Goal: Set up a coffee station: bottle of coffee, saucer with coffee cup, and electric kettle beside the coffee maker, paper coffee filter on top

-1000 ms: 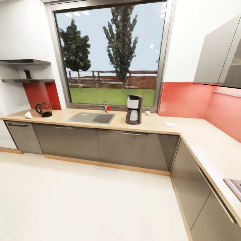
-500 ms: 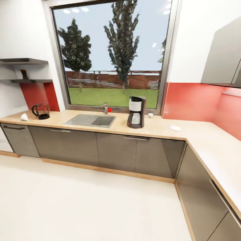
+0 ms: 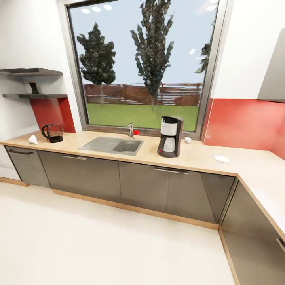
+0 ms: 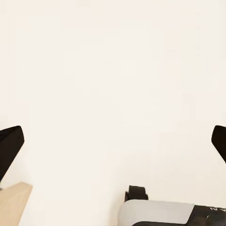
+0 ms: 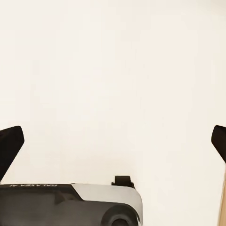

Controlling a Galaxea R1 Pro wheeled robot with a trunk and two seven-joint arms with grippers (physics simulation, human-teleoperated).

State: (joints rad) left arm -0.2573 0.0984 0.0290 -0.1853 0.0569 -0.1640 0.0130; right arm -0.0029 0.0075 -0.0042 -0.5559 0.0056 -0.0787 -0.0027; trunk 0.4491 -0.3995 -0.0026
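In the head view the black and silver coffee maker stands on the beige kitchen countertop, right of the sink. The tiny white coffee cup sits just beyond it by the window. Further right lies the flat white saucer. At the counter's far left are the black electric kettle and the white paper coffee filter. The small dark bottle of coffee stands on the lower wall shelf. Over pale floor, my left gripper and right gripper are both open and hold nothing.
A steel sink with a faucet is set in the counter under a large window. Glossy grey cabinets run below and turn along the right wall. Open cream floor lies in front.
The whole head view has shifted, so the camera moved: the counter and its things now sit further right and slightly nearer. Nothing on the counter or shelf has moved.
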